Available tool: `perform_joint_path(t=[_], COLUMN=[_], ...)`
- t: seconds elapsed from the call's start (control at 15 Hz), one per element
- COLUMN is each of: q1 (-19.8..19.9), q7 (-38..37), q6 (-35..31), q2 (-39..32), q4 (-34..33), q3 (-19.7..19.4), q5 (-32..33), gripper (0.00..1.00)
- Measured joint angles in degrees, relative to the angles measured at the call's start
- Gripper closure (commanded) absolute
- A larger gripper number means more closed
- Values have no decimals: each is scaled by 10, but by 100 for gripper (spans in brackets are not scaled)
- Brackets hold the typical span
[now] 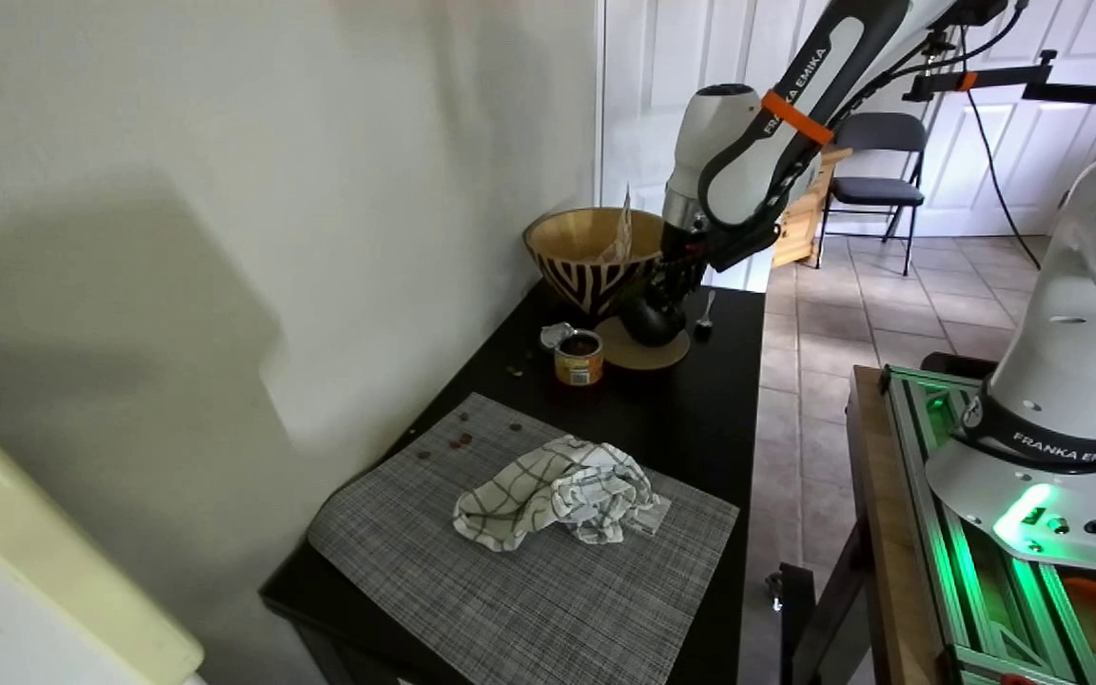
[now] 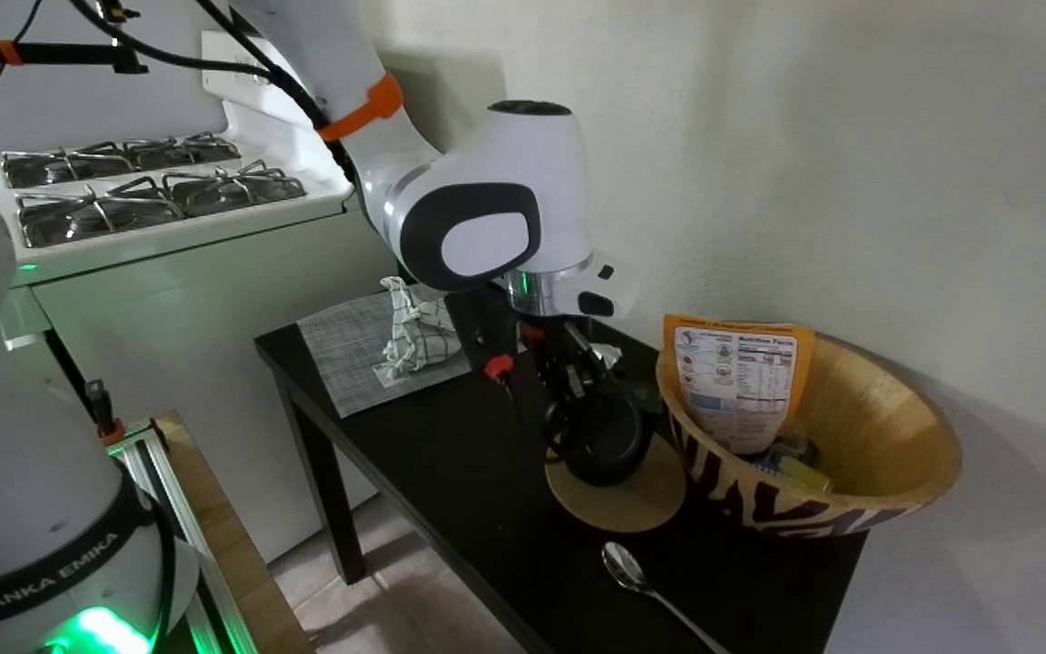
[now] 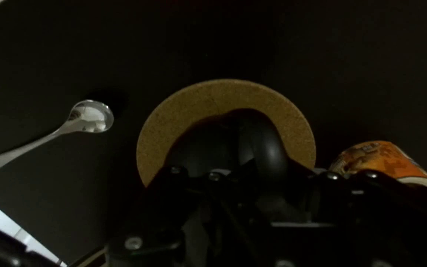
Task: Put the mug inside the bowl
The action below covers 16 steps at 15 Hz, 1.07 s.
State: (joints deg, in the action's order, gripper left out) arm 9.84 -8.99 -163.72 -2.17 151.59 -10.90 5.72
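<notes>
Mug, dark, is over the tan disc; whether it touches is unclear. Jaws are at the mug, black on black: I can't make out how wide they stand or whether they grip it. Striped bowl stands just beside the disc, orange-edged packet upright inside. Opened can and spoon near the disc, on the bench.

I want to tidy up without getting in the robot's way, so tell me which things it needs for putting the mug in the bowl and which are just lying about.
For the job:
mug
bowl

Just lying about:
spoon
can
round mat
crumpled cloth
placemat
bag, standing in the bowl
</notes>
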Motion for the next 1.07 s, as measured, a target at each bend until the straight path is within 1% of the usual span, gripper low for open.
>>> perform_joint_path(t=[0.07,0.4,0.8,1.07], q1=[0,-2,-11,-21], q7=[5,66,96,134], q6=[13,151,217,289], q2=[18,116,167,198], q4=[0,1,-7,-56], q3=[0,9,11,11], q5=[1,-26,-63,-99], gripper=[100,100,100,100])
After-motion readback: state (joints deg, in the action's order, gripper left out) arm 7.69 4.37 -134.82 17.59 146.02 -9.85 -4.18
